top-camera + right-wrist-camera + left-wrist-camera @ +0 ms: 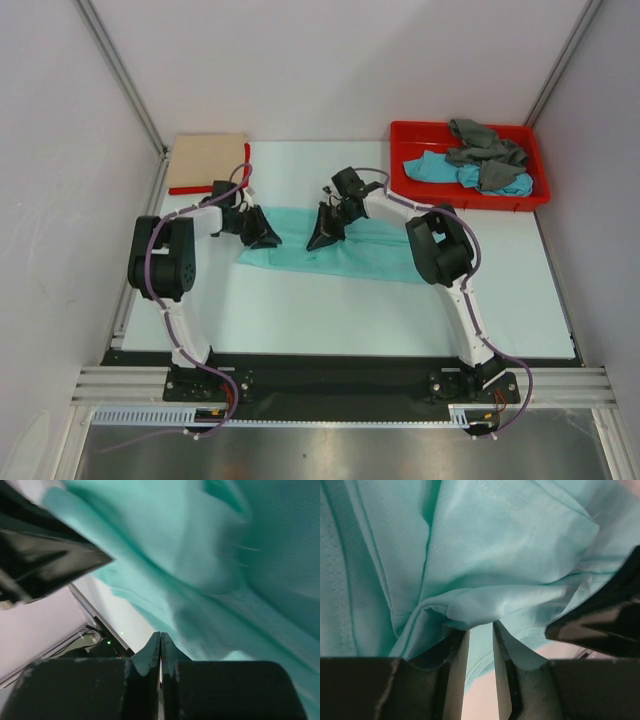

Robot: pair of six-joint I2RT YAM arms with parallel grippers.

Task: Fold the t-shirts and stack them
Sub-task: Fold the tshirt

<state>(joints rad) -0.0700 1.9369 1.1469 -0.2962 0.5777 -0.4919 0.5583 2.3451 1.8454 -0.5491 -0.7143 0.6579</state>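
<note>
The mint-green t-shirt point(352, 250) lies spread across the middle of the table. My left gripper point(262, 232) is over its left part. In the left wrist view the gripper point(480, 627) is part open at a bunched hem of the shirt point(510, 555), raised off the table. My right gripper point(325, 232) is midway between its front and back edges, further right. Its jaws point(160, 635) are pressed together where the shirt's hem point(210, 555) meets them. A flat beige board with red edges lies at the back left. A turquoise-blue shirt point(440, 170) and a grey shirt point(485, 150) are in the tray.
The red plastic tray point(405, 135) stands at the back right corner. White walls with metal posts close in the left, right and back sides. The two grippers are close together; the right one shows in the left wrist view point(600, 625).
</note>
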